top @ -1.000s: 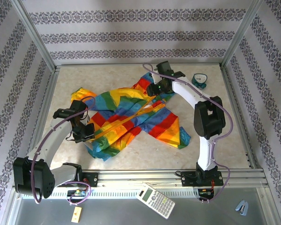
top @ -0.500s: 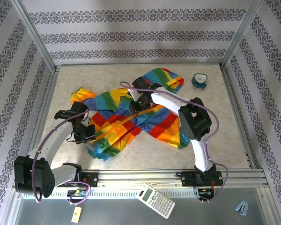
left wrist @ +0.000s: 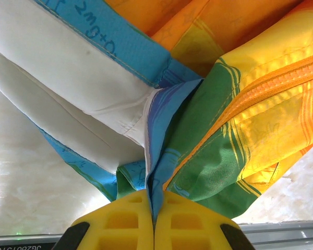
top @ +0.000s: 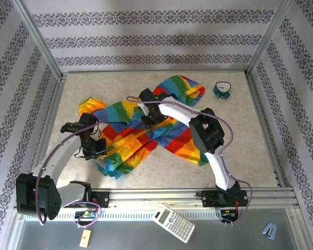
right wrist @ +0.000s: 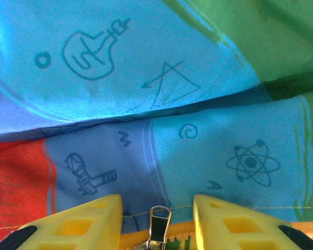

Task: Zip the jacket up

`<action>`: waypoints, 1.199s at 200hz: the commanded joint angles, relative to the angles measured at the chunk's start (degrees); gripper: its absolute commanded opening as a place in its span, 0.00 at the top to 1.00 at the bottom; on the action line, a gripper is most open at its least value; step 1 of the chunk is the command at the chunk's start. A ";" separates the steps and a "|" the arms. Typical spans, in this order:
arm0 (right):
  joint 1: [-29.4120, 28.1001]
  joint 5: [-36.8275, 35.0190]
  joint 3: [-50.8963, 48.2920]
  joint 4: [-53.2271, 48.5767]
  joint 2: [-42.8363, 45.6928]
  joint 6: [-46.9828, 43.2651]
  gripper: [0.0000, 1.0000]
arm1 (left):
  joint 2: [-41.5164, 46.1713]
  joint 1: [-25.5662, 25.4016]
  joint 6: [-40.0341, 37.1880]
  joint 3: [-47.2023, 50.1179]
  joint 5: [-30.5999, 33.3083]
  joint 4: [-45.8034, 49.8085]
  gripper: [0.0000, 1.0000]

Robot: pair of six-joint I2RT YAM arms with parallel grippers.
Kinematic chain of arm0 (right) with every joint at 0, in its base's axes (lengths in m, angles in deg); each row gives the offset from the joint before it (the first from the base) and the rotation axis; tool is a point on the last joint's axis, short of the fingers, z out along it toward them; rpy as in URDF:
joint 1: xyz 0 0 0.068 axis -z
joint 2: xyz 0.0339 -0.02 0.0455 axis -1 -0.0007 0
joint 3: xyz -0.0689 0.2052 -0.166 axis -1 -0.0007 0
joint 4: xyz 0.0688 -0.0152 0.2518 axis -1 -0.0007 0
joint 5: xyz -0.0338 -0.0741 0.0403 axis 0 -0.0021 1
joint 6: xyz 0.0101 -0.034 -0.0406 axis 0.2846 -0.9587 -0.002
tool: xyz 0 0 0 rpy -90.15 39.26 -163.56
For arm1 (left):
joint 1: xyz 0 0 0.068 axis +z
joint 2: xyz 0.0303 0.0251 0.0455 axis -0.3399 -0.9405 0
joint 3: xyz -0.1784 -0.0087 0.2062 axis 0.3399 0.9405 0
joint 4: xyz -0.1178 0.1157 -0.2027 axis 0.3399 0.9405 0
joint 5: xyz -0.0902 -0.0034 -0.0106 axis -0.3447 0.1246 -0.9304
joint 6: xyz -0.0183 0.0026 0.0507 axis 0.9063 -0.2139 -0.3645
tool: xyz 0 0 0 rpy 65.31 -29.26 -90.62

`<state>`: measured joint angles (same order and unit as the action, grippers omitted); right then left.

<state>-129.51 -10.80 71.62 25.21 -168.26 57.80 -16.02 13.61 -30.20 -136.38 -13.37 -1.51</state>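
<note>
At the near edge, in front of the arm bases, a calculator [top: 172, 223] is being seen lying on the metal ledge, with a small blue object [top: 269, 229] well to its right.

On the table [top: 240, 156], the jacket [top: 126, 119] is being shown spread and rumpled across the middle, slightly left of centre, its rainbow stripes running in several directions. Its near left corner is being pinched by the left gripper [top: 94, 148]. In the left wrist view the yellow fingers [left wrist: 125, 224] are being pressed fully together on a thin fold of blue and green fabric, with the pale lining [left wrist: 68, 67] being stretched away up and to the left and an orange zipper line [left wrist: 271, 86] running off to the right.

Farther in, the right gripper [top: 147, 121] is being held low over the middle of the jacket. In the right wrist view its fingers [right wrist: 88, 224] are being kept apart. A metal zipper pull [right wrist: 159, 225] is being framed in the gap, touching neither finger, on an orange zipper strip below blue fabric printed with small science doodles.

Beyond that, a striped sleeve [top: 185, 88] is being shown lying toward the far side, and a small teal object [top: 222, 89] is sitting near the far right corner, well apart from the jacket.
</note>
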 commanded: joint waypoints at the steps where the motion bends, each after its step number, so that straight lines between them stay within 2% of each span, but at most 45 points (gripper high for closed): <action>1: -1.63 -7.57 2.48 -6.46 -2.37 -1.31 0.59 | 0.67 0.64 0.03 0.65 -0.95 -1.08 1.00; 26: -2.97 -13.64 5.01 -10.81 -4.47 -1.66 0.62 | 0.62 0.64 -0.08 0.64 -0.98 -1.33 1.00; 49: -3.17 -15.44 6.13 -12.70 -4.99 -1.50 0.72 | 0.69 0.65 -0.16 0.76 -1.16 -1.61 1.00; 107: -2.87 -15.83 2.40 -8.79 0.23 -0.32 1.00 | 1.36 0.64 -0.19 0.82 -1.48 -1.69 1.00; 171: -0.09 -10.37 -8.37 0.91 7.53 5.07 1.00 | 1.72 0.64 -0.50 0.98 -2.09 -1.78 1.00; 212: 4.10 -2.91 -17.94 11.77 13.29 11.56 1.00 | 2.94 0.64 -0.68 0.77 -2.73 -1.43 1.00; 240: 6.46 -2.38 -24.73 20.16 17.30 14.31 1.00 | 4.96 0.64 -0.82 0.40 -3.06 -0.57 1.00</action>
<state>-125.69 -12.75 51.29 37.14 -154.95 67.85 -13.36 13.61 -30.24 -135.92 -17.42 -4.70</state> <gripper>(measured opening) 0.050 0.011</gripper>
